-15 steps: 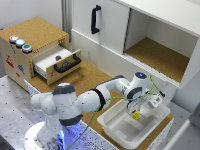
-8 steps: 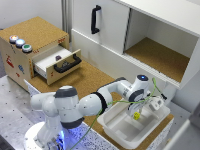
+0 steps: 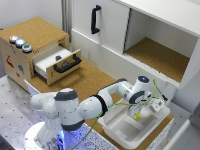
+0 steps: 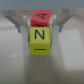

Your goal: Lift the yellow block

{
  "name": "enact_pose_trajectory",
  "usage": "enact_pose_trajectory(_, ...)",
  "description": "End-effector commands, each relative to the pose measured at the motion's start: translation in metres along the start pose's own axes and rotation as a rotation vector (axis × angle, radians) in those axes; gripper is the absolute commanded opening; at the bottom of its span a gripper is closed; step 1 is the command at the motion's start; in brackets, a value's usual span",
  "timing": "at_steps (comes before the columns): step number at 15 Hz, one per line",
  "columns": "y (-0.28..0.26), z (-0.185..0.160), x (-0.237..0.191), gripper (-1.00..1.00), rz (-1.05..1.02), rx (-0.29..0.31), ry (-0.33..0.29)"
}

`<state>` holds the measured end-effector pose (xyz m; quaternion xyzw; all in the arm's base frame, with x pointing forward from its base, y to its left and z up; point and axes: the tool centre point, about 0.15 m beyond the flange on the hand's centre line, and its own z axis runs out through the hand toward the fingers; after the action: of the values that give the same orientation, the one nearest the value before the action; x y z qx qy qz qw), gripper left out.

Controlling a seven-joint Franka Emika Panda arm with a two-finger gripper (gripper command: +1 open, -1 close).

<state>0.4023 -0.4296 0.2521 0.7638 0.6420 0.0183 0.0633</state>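
Note:
In the wrist view the yellow block (image 4: 40, 41), a small cube with a black letter on its face, fills the middle. My gripper (image 4: 41, 30) is shut on it, one finger against each side. A red block (image 4: 41, 18) with a black letter lies just behind it, touching or nearly touching. In the exterior view my gripper (image 3: 136, 113) points down into the white tub (image 3: 116, 132), and the yellow block (image 3: 137, 116) shows as a small yellow spot at the fingertips. Whether the block still touches the tub floor cannot be told.
A wooden box (image 3: 30, 35) with an open drawer (image 3: 59, 61) and coloured buttons on top stands at the exterior view's left. A white cabinet with a black handle (image 3: 95, 19) and an open compartment (image 3: 160, 56) rises behind the tub. Green cables (image 3: 157, 97) hang by the wrist.
The wrist has shifted slightly down and toward the exterior view's right over the tub. The yellow block stays at the fingertips.

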Motion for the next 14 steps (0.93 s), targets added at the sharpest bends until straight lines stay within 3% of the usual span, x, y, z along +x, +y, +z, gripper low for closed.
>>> enact_pose_trajectory(1,0.033,-0.095,0.01,-1.0,0.089,0.044,0.021)
enact_pose_trajectory(4,0.026,-0.127,0.052,-1.0,0.169,0.086,0.013)
enact_pose_trajectory(11,-0.007,-0.163,0.143,-1.0,0.469,0.094,0.067)
enact_pose_trajectory(12,-0.014,-0.17,0.147,-1.0,0.552,0.085,0.102)
enact_pose_trajectory(14,-0.027,-0.184,0.145,-1.0,0.791,0.085,0.307)
